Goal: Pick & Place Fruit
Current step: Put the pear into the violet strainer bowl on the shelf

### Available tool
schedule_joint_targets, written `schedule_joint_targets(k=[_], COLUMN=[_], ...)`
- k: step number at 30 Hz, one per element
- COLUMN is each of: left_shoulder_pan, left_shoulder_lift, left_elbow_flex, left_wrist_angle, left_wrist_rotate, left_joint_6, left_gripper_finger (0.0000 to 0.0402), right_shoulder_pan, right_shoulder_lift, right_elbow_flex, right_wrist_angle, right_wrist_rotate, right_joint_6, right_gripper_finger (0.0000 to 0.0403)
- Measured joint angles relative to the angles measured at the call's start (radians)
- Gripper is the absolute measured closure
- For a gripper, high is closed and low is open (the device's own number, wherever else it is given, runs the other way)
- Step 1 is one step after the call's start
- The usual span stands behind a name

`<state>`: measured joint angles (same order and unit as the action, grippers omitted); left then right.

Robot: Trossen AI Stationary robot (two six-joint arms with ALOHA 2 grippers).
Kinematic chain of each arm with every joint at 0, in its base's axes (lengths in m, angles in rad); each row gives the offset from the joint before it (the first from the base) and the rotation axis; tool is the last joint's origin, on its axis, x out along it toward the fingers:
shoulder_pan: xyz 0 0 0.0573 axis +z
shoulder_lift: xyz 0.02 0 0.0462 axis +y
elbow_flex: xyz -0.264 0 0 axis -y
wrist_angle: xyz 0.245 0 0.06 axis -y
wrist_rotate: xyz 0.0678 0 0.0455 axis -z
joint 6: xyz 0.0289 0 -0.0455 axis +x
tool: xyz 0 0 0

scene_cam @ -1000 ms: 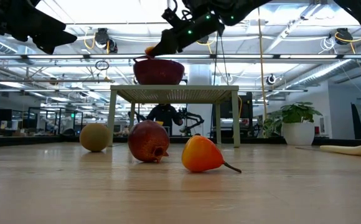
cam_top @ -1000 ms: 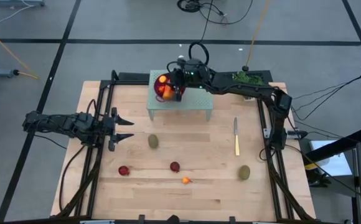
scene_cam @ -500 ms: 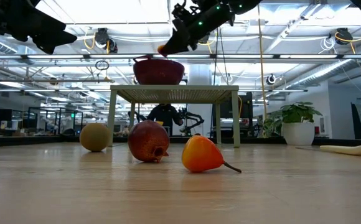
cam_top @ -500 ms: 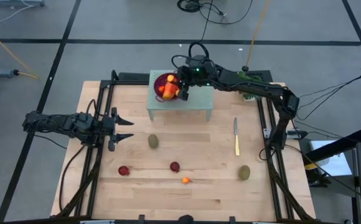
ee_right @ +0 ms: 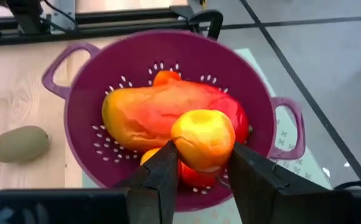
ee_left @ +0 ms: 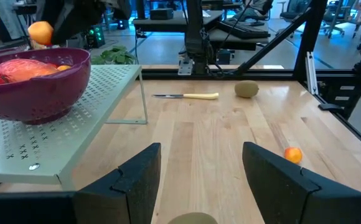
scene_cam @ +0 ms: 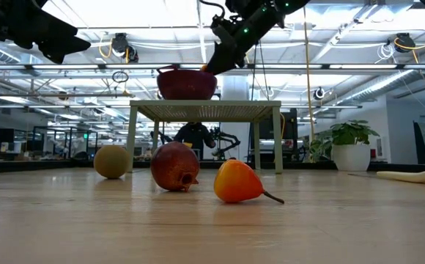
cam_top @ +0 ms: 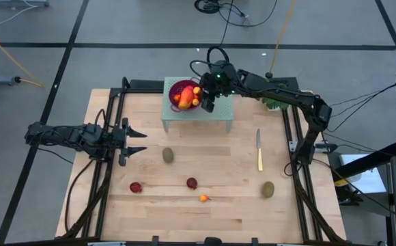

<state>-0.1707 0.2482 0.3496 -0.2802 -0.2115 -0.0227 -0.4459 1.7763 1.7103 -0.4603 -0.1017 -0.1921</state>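
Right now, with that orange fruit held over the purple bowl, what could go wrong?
1. The right pincer grips a small orange fruit above the purple bowl, directly over the large red-orange fruit. Dropped there, it may bounce or roll off that mound.
2. In the high view the pincer sits over the bowl's right rim; releasing off-centre could send the fruit onto the raised stand or the table.

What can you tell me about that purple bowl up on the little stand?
The purple bowl is a plastic-looking colander with small drain holes and a loop handle on each side. It sits upright on a pale perforated stand at the table's far edge. Inside lie a large red-orange oblong fruit and smaller orange pieces. The right hand hovers over it, gripping a small orange-yellow fruit above the rim.
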Motion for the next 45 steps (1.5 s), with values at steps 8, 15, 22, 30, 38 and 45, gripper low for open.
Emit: schedule_joint_targets(k=[8,15,22,30,38,45], left_shoulder_pan=[0.0,0.0,0.0,0.0,0.0,0.0], left_shoulder_lift=[0.0,0.0,0.0,0.0,0.0,0.0], left_elbow_flex=[0.0,0.0,0.0,0.0,0.0,0.0], left_wrist_angle=[0.0,0.0,0.0,0.0,0.0,0.0], left_wrist_rotate=[0.0,0.0,0.0,0.0,0.0,0.0], left_joint_6=[0.0,0.0,0.0,0.0,0.0,0.0], left_gripper_finger=[0.0174,0.0174,0.0174,0.0174,0.0174,0.0174], right_shoulder_pan=[0.0,0.001,0.002,0.003,0.003,0.003], right_shoulder_lift=[-0.001,-0.001,-0.001,-0.001,-0.001,-0.001], right_elbow_flex=[0.0,0.0,0.0,0.0,0.0,0.0], right_wrist_angle=[-0.009,-0.031,-0.031,-0.031,-0.03,-0.03], right_wrist_rotate=[-0.005,-0.008,-0.061,-0.061,-0.061,-0.086], right_joint_6=[-0.003,-0.004,-0.019,-0.021,-0.021,-0.003], right_gripper_finger=[0.0287,0.0287,0.0287,0.0287,0.0281,0.0245])
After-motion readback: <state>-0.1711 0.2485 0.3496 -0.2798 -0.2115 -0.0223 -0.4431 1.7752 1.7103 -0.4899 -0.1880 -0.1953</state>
